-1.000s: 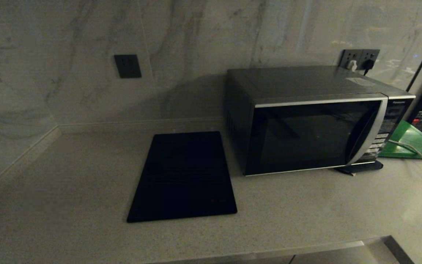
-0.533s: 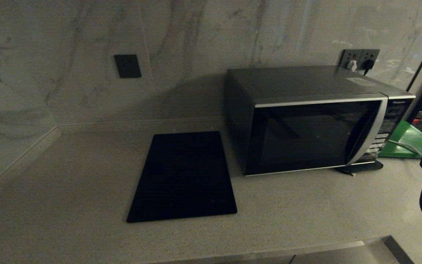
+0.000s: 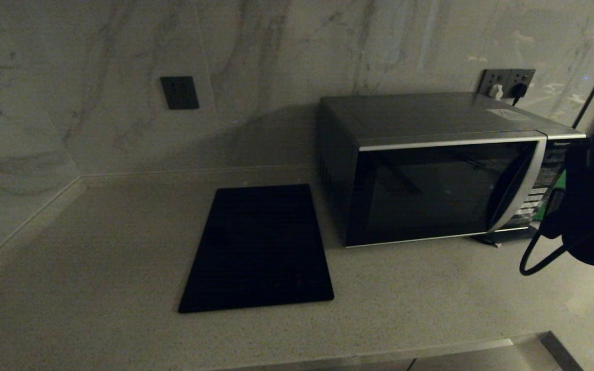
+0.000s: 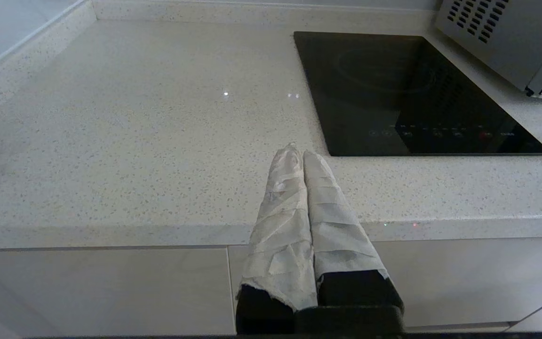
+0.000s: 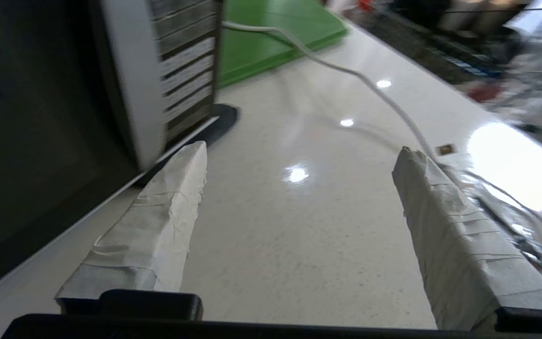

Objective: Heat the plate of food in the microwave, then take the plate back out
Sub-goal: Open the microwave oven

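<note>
On the speckled tabletop (image 3: 121, 247), at about 2 o'clock in the head view, stood the microwave (image 3: 431, 170) with door closed; the plate of food nowhere visible in any view. At 3 o'clock, just off the microwave's button-panel corner, hovered the right end effector (image 5: 299, 157), taped fingers (image 5: 167, 207) spread wide, nothing between them. Beyond it lay a green board (image 5: 271, 33) and a white cable (image 5: 346, 70). Near the tabletop's front edge at 6 o'clock sat the left end effector (image 4: 298, 153), closed and empty, beside the black cooktop (image 3: 261, 247)
</note>
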You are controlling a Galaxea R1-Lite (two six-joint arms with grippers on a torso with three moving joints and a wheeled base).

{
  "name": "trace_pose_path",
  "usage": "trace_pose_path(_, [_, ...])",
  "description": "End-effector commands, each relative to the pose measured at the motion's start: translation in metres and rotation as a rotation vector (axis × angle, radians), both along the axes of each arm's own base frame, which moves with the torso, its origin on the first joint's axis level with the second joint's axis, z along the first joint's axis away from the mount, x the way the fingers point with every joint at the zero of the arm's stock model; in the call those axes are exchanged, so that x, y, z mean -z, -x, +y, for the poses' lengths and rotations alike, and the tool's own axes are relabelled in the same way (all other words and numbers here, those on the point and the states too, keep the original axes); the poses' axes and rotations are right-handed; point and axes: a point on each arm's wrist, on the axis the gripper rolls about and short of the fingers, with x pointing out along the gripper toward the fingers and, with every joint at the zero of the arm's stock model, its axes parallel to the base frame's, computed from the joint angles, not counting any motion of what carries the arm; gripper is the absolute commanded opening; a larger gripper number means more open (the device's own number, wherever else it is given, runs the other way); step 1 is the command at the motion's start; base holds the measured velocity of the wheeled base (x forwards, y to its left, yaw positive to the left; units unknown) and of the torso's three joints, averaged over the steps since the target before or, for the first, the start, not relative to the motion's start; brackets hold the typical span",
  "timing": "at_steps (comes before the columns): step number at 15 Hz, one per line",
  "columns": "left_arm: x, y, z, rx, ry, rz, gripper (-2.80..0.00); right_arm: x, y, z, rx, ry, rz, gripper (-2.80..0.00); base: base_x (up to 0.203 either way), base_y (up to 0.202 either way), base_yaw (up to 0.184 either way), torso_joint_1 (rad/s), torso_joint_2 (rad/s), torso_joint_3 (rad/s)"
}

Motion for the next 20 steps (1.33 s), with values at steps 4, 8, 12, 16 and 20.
trace_pose_path(4, [0.000,0.000,0.000,-0.001,0.000,0.001,-2.80,0.015,-0.005,0.001,0.014,0.016,0.044,0.00,0.000,0.000,0.000,0.000,0.00,0.000])
trace_pose_path(8, [0.000,0.000,0.000,-0.001,0.000,0.000,-2.80,0.011,-0.012,0.002,0.009,-0.002,-0.020,0.00,0.000,0.000,0.000,0.000,0.00,0.000])
trace_pose_path(12, [0.000,0.000,0.000,-0.001,0.000,0.001,-2.80,0.022,-0.033,0.007,0.021,0.004,-0.021,0.00,0.000,0.000,0.000,0.000,0.00,0.000])
trace_pose_path(16, [0.000,0.000,0.000,-0.001,0.000,0.001,-2.80,0.032,-0.057,0.010,0.050,0.031,0.011,0.00,0.000,0.000,0.000,0.000,0.00,0.000])
trace_pose_path(20, [0.000,0.000,0.000,-0.001,0.000,0.001,-2.80,0.042,-0.066,0.011,0.047,0.058,0.063,0.00,0.000,0.000,0.000,0.000,0.00,0.000])
